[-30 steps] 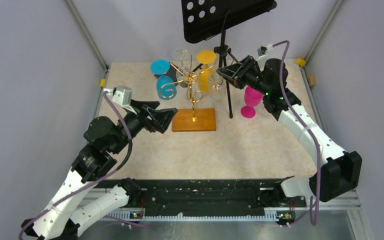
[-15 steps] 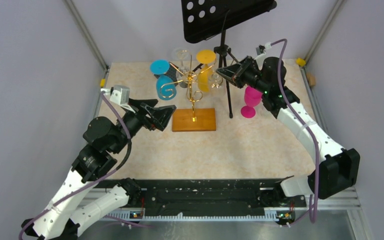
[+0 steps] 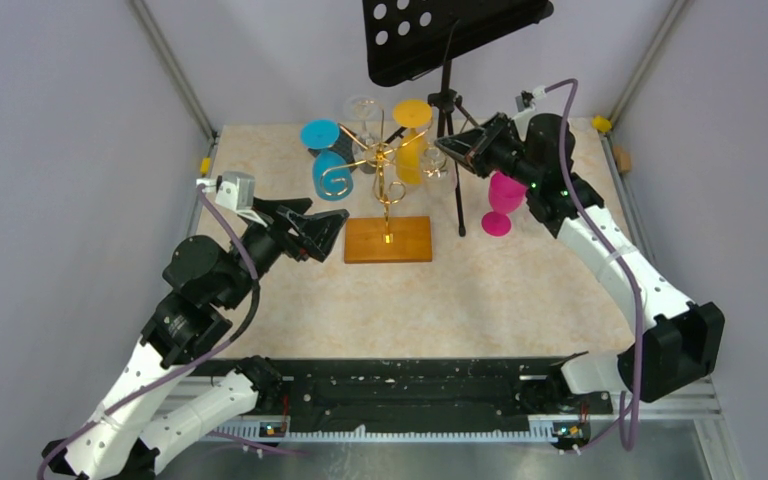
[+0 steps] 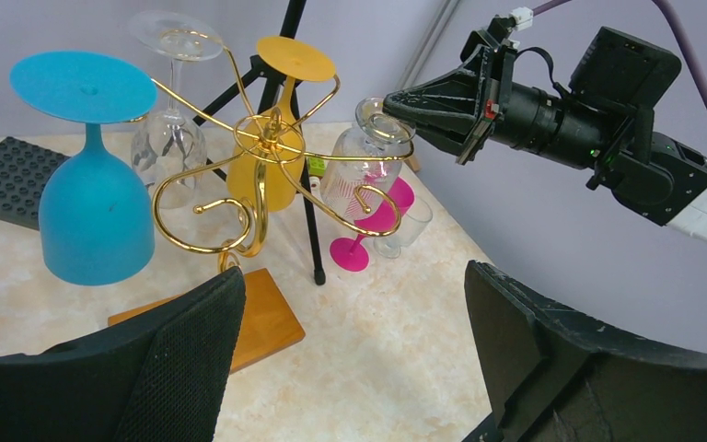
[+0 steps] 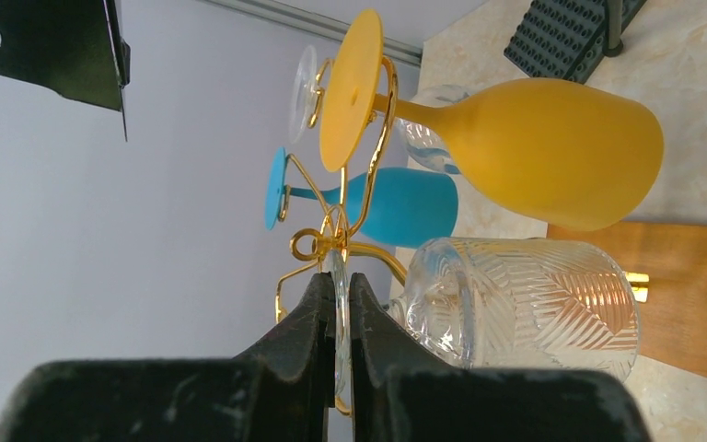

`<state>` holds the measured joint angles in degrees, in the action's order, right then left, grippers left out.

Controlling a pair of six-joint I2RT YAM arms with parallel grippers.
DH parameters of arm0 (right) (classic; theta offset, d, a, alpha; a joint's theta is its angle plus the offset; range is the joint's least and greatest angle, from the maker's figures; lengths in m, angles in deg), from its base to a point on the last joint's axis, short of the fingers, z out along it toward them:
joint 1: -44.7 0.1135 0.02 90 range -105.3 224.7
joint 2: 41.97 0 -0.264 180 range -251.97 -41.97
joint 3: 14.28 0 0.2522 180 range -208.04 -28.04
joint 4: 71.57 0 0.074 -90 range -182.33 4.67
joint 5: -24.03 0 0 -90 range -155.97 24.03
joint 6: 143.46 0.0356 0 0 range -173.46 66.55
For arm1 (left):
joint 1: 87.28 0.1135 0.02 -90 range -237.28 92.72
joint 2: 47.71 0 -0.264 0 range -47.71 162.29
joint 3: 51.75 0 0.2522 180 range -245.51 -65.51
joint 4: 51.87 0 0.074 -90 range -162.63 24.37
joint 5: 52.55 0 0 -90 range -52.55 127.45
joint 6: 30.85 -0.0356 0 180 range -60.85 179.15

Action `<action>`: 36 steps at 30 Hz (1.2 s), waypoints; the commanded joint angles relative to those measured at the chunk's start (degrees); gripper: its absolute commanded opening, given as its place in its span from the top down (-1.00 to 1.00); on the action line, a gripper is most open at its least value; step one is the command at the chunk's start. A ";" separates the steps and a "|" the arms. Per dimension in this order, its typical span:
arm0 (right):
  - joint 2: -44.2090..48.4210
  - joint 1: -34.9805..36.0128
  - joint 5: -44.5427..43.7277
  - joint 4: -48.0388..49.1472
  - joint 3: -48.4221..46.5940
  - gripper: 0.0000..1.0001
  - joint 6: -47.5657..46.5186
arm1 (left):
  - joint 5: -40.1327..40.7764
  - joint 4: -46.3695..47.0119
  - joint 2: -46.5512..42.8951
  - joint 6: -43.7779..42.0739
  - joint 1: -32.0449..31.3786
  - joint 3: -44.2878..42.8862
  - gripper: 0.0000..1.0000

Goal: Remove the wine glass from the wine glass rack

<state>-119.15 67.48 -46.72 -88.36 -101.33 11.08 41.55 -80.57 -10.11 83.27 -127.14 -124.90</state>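
Our right hand (image 5: pixel 341 285) pinches the foot of the clear patterned wine glass (image 5: pixel 525 304).
Its fingers (image 5: pixel 318 318) are closed flat on that thin disc, the glass hanging upside down on the right arm of the wine glass rack (image 3: pixel 388 182), far centre of the bench (image 3: pixel 520 290). Our left hand (image 3: pixel 328 222) gapes wide, holding nothing, just left of the rack's wooden base (image 3: pixel 388 240).

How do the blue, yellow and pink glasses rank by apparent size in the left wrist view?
1. blue glass
2. yellow glass
3. pink glass
Apparent size only: the blue hangs nearest the camera and the pink stands farthest, partly hidden, so true sizes are unsure.
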 commanded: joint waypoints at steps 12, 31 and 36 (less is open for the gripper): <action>8.07 1.09 1.35 2.52 1.32 1.00 1.68 | 1.09 1.33 -0.76 -0.30 -0.07 0.06 -0.84; 6.89 4.01 3.30 8.74 3.05 1.00 2.56 | 1.73 1.17 -1.13 -0.82 -0.06 0.77 -0.84; 4.68 5.28 2.22 8.94 0.98 1.00 1.58 | 2.05 0.98 -1.46 -0.92 -0.07 0.99 -0.84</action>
<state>-113.43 70.91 -45.89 -84.45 -95.63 13.02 42.90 -80.66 -10.70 83.14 -127.14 -124.16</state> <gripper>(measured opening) 0.035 0.920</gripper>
